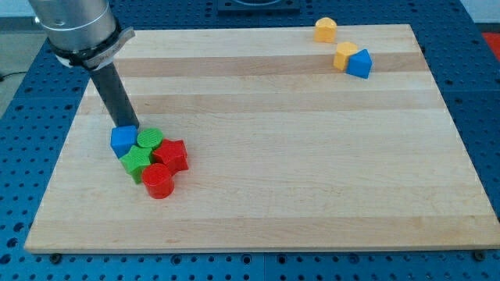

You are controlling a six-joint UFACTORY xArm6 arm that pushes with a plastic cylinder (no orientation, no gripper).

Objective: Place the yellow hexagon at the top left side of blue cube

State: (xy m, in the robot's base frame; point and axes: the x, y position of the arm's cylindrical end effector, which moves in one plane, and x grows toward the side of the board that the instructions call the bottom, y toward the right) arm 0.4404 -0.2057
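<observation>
The yellow hexagon (326,29) lies at the view's top right, near the board's top edge. The blue cube (123,141) sits at the left of the board, at the left end of a tight cluster of blocks. My tip (128,126) is right at the blue cube's top edge and seems to touch it. The dark rod slants up to the view's left from there. The tip is far to the left of the yellow hexagon.
Against the blue cube lie a green cylinder (148,140), a green star-like block (137,163), a red star-like block (173,154) and a red cylinder (158,180). The yellow hexagon touches a blue wedge-like block (360,63) at its lower right. The wooden board (312,172) rests on a blue surface.
</observation>
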